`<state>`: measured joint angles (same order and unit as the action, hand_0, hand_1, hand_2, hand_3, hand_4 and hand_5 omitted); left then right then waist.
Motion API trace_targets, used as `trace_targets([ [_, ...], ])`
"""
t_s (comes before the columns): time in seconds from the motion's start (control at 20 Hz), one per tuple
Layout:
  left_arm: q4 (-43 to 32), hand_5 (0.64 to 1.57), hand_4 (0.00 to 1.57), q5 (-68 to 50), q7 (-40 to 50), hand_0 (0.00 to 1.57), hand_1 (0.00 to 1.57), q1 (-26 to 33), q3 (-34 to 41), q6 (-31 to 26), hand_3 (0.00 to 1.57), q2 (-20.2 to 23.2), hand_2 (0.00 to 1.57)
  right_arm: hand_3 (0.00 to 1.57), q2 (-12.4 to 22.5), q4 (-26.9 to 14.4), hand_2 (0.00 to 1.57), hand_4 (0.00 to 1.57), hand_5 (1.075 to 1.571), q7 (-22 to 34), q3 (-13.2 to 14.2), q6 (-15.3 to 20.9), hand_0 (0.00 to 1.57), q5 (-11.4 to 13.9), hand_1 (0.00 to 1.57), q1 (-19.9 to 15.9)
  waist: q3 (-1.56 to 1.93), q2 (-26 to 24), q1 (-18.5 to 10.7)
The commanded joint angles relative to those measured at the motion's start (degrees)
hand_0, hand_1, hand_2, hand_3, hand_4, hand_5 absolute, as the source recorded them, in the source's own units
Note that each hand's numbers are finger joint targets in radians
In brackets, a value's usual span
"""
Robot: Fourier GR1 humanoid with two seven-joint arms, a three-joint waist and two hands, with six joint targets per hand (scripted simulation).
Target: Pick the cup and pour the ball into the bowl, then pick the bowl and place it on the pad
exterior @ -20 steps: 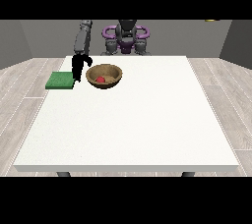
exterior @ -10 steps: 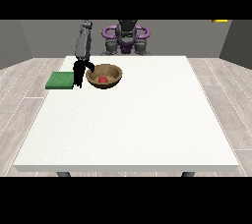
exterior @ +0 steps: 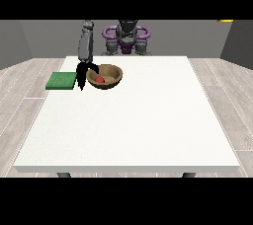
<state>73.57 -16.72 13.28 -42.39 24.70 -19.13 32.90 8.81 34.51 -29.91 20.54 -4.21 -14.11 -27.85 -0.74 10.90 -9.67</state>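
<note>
Bowl (exterior: 105, 77): brown, red ball (exterior: 100, 79) inside — on the bench (exterior: 128, 120).
Pad (exterior: 62, 80): green, left of bowl.
Hand (exterior: 83, 74): at view's left, beside the bowl's rim — grip state cannot be told.

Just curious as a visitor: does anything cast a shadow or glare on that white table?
Front view: the table looks evenly lit, with no glare; no shadow shows under the bowl or beside the hand at the view's left; the green pad shows no clear shadow.

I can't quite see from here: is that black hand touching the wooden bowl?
Cannot tell. In the front view the hand at the view's left overlaps the bowl's left rim, so neither contact nor a gap shows plainly.
</note>
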Motion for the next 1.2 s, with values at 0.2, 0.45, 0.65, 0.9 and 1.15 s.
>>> trace_targets([
  [0.2,-0.16,1.540,1.02,-2.56,-1.63,0.00,0.00,-0.20,2.53,-2.09,0.00,3.34,0.00,0.00,-0.08,-4.43,0.00,0.62,1.568,2.22,1.80,6.65,0.00,-0.54,0.00,-2.09,0.77,4.89,-0.55],
  [0.45,0.71,1.529,1.03,-4.47,-1.22,0.00,0.00,-0.51,3.84,-2.89,0.00,4.14,0.00,1.57,3.69,-6.22,1.57,0.94,1.471,3.14,-0.21,11.27,1.57,4.41,1.57,5.69,0.67,6.37,-2.37],
  [0.65,-0.50,1.519,1.11,-5.50,-0.77,0.00,0.00,0.32,3.97,-4.54,0.00,4.53,0.00,1.41,5.40,-4.10,1.57,0.92,1.525,5.28,-1.08,14.85,1.57,5.80,1.57,6.67,0.56,4.89,-2.93],
  [0.9,-2.71,1.525,1.18,-4.36,-1.17,0.00,0.00,1.26,3.37,-4.10,0.00,3.90,0.00,1.27,9.94,0.46,1.57,1.02,1.545,13.96,-4.21,18.65,1.57,8.42,1.57,4.60,0.40,0.23,-1.60],
  [1.15,-8.30,1.534,1.20,-3.92,-0.58,0.00,0.00,3.06,5.55,-4.23,0.00,6.58,0.00,1.04,17.46,4.02,1.57,1.03,1.556,27.11,-6.80,15.47,1.57,9.28,1.57,1.78,0.44,-4.45,2.61],
])
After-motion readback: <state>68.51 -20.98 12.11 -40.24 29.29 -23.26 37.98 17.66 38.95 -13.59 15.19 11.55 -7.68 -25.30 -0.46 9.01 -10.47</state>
